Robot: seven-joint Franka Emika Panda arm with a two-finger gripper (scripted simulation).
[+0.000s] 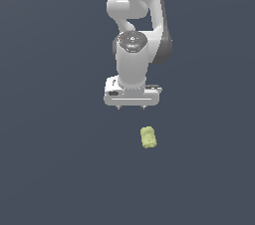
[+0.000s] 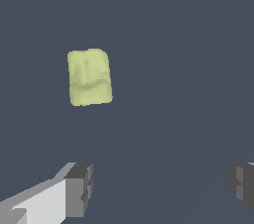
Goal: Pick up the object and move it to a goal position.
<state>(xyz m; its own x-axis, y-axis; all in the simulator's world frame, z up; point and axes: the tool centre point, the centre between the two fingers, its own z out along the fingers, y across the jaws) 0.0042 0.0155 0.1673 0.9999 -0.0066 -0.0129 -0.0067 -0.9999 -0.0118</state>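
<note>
object (image 1: 148,137) lies apart from the spread, empty hand (image 1: 131,107).

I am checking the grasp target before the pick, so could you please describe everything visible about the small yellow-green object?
The object is a small, pale yellow-green, stubby lump with rounded corners and a bumpy, matte surface; its material cannot be told. In the wrist view it looks roughly rectangular with shallow dents. It lies alone on the dark floor, touched by nothing else. The end effector is open above it, offset to the exterior view's left.

Flat, even, dim light; no cast shadows; sharp, glare-free renders.
</note>
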